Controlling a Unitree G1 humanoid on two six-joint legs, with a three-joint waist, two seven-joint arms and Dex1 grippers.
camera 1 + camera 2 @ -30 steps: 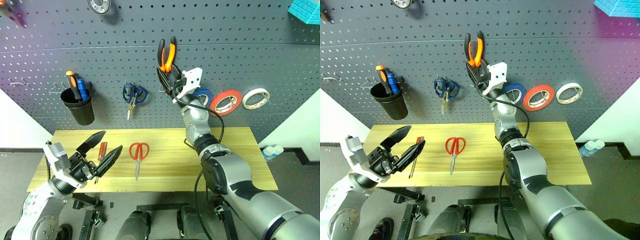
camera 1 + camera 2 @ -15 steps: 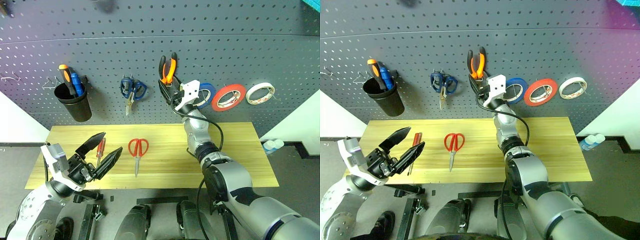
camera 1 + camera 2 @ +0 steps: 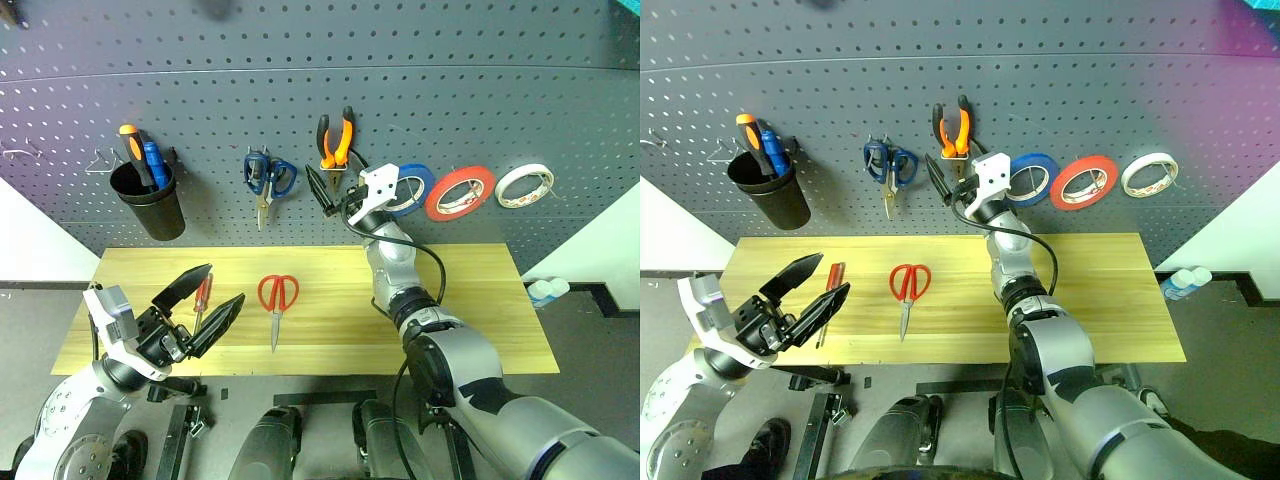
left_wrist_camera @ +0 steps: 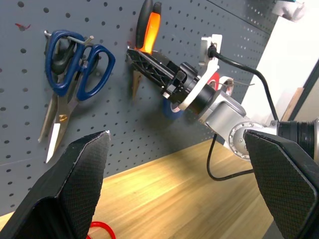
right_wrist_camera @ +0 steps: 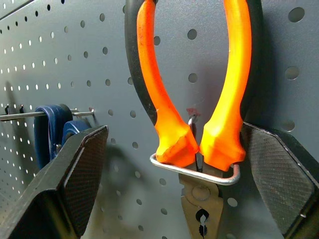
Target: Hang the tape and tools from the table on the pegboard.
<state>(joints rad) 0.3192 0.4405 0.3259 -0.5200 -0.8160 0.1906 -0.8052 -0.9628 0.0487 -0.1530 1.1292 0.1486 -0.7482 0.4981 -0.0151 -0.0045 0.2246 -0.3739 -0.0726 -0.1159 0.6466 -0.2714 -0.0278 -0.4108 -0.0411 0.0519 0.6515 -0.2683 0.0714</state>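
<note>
The pliers (image 5: 164, 114) with orange-and-black handles hang head down in a wire hook on the pegboard (image 3: 500, 100). My right gripper (image 3: 328, 182) is open just below them, one finger on each side, gripping nothing. The red-orange tape (image 3: 460, 192) hangs on the pegboard to the right. On the table (image 3: 460, 320) lie the red-handled scissors (image 3: 277, 297) and the slim red-handled screwdriver (image 3: 202, 298). My left gripper (image 3: 222, 283) hovers open over the table's left front, just beside the screwdriver, with nothing between its fingers.
A black cup (image 3: 160, 210) holding orange and blue screwdrivers hangs at the left of the pegboard. Blue scissors (image 3: 265, 180) hang left of the pliers. A blue roll (image 3: 412, 190) and a white roll (image 3: 525, 185) flank the red tape. A bottle (image 3: 540, 292) stands beyond the table's right edge.
My right gripper has opened and let go of the pliers, which now hang on the hook. The camera has tilted down a little. The left arm has stayed still.
</note>
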